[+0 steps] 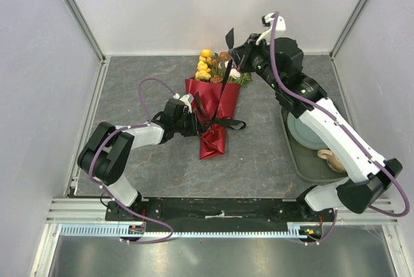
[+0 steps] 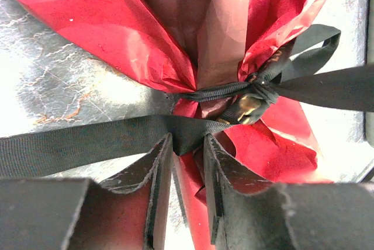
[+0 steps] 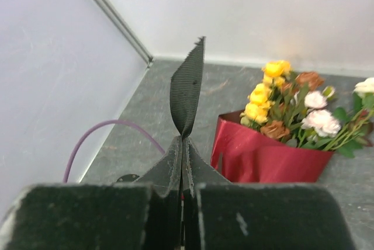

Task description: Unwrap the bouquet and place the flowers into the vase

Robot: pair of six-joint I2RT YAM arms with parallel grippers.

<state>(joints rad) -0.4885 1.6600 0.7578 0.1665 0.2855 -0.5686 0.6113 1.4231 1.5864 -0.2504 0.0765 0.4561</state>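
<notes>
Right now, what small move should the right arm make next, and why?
Probably pull the black ribbon tail away from the knot: the right gripper is shut on it, the knot is still tied, and the left gripper straddles the bouquet beside it.

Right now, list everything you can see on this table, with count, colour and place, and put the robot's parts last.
wrap: one, dark red, lying mid-table
flowers: one bunch, yellow, white, pink and rust, at the wrap's far end
ribbon: one, black, tied round the wrap's neck, one end held up
tray: one, dark grey, right side
plate: one, pale, in the tray
mug: one, beige, in the tray, nearer than the plate
table: one, dark grey
left arm: one, white and black, jaws closed on the wrap below the tie
right arm: one, white and black, jaws shut on the ribbon's end
</notes>
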